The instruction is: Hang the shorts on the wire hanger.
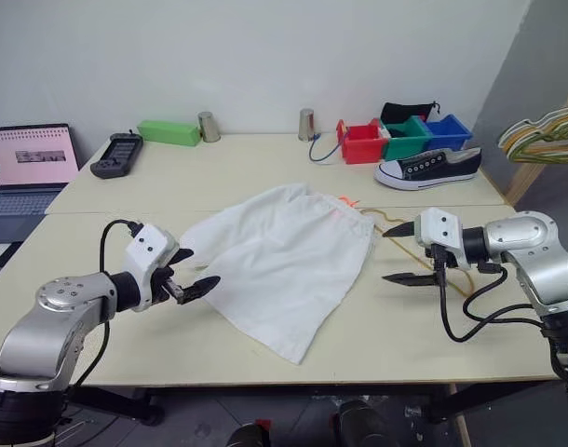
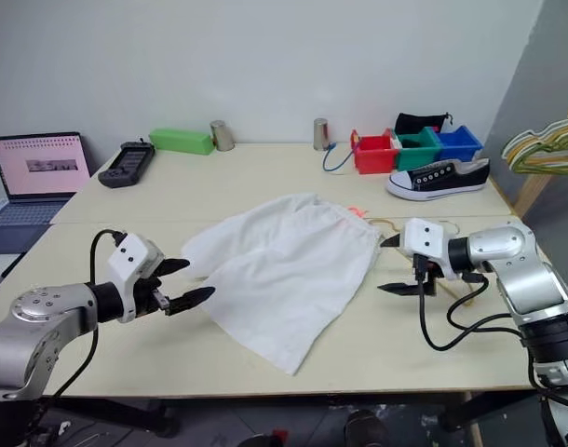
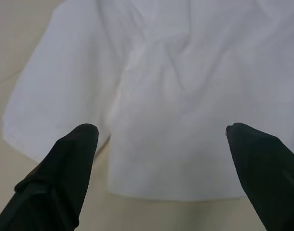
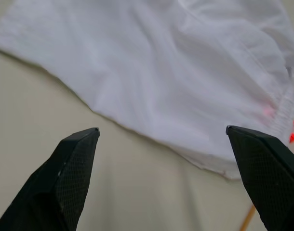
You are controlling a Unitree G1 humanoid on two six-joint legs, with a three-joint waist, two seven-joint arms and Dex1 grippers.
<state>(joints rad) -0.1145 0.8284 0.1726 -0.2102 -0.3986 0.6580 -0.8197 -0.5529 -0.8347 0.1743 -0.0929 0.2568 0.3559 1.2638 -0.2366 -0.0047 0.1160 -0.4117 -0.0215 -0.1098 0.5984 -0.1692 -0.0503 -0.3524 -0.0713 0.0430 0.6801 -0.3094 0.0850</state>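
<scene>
Grippers both wide apart, empty, flanking large white fabric shorts (image 1: 286, 264) lying flat mid pale surface (image 1: 172, 191).
Shorts look light, limp, prob. slide easily; pinch gathered waistband near right gripper (image 1: 407, 255), left gripper (image 1: 193, 273) at leg hem; thin yellow-tan wire hanger (image 1: 402, 235) partly tucked under waistband.

Off the left side of your table (image 1: 265, 172) you have an open laptop (image 1: 28, 168), and along the far edge a black handheld controller (image 1: 116, 154), a green box (image 1: 169, 132) and two metal cups (image 1: 209, 127). Red, green and blue bins (image 1: 407, 138) stand behind a black sneaker (image 1: 428, 169). Coloured hangers (image 1: 545, 135) show at right.
</scene>
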